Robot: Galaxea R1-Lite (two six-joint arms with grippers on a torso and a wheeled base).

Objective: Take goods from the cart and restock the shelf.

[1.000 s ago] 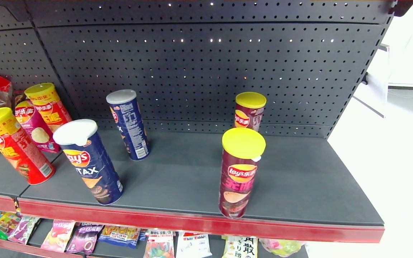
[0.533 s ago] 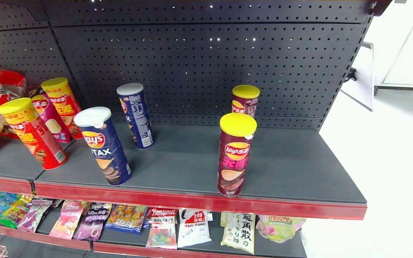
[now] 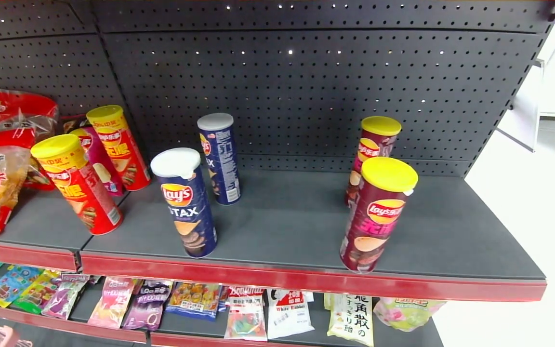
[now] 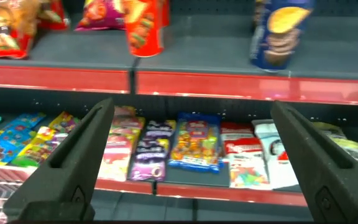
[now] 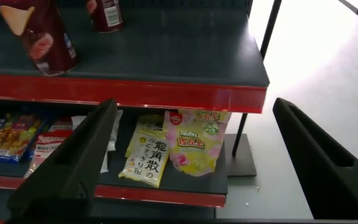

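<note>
Blue cans (image 3: 187, 202) (image 3: 219, 158): two, upright on shelf (image 3: 306, 282).
Maroon cans (image 3: 378, 214) (image 3: 373, 149): two, upright.
Red cans (image 3: 77, 183) (image 3: 117, 147): two.
Left gripper (image 4: 191, 112): spread wide, empty.
Right gripper (image 5: 196, 106): spread wide, empty.

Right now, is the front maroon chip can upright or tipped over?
Upright. The front maroon can stands on its base near the front edge of the shelf, with its yellow lid on top.

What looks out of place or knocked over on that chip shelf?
Nothing stands out: the front blue can and front maroon can stand upright with lids on, like the rest, nothing spilled on the shelf.
</note>
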